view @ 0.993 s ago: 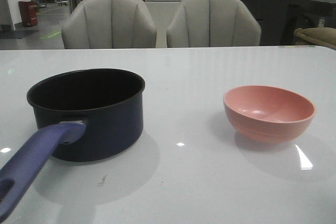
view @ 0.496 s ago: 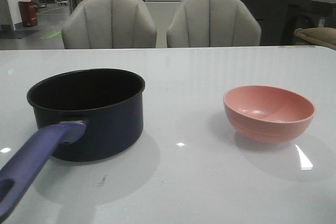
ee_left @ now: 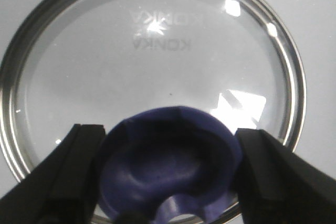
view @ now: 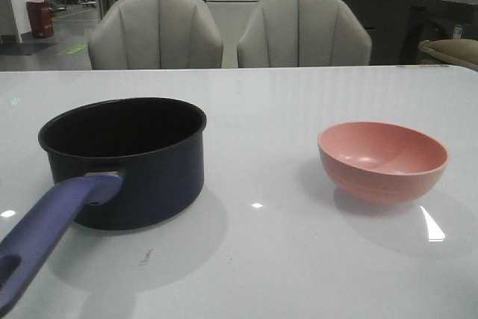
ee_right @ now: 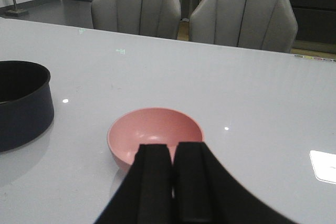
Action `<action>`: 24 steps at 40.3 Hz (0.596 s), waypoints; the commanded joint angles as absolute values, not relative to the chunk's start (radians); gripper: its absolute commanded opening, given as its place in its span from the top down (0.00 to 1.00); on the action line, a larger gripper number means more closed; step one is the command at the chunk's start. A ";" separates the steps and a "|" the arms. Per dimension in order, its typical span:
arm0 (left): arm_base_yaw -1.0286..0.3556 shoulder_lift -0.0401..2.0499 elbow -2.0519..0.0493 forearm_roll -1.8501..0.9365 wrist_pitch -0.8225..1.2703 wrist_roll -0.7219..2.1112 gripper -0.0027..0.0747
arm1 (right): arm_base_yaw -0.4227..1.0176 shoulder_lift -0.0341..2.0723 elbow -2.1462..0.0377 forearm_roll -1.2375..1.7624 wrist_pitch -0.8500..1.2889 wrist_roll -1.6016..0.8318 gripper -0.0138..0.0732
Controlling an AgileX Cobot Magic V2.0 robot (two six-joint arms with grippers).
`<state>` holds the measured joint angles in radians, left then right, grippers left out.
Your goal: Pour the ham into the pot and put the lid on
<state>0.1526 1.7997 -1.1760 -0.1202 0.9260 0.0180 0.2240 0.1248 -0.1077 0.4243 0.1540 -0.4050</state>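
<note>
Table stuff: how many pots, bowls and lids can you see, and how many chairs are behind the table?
Pots: 1, the dark navy pot
Bowls: 1, the pink bowl
Lids: 1, the glass lid, seen only in the left wrist view
Chairs: 2, the left chair and the right chair
Total: 5

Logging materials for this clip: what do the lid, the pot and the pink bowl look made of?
Lid: clear glass, glossy, with reflections and printed lettering, inside a shiny metal-looking rim; its blue knob looks like matte plastic.
Pot: dark navy, dull satin, probably coated metal; its purplish handle looks plastic or rubbery.
Pink bowl: smooth, slight sheen, likely plastic, possibly ceramic.
</note>
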 commanded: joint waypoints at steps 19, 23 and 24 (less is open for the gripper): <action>0.148 1.633 -1.354 -0.156 1.026 0.044 0.58 | 0.225 0.133 -0.134 0.429 0.071 -0.413 0.67; 0.121 1.613 -1.402 -0.199 1.046 0.066 0.58 | 0.225 0.133 -0.134 0.429 0.071 -0.413 0.67; 0.110 1.607 -1.416 -0.211 1.052 0.071 0.58 | 0.225 0.133 -0.134 0.429 0.071 -0.413 0.67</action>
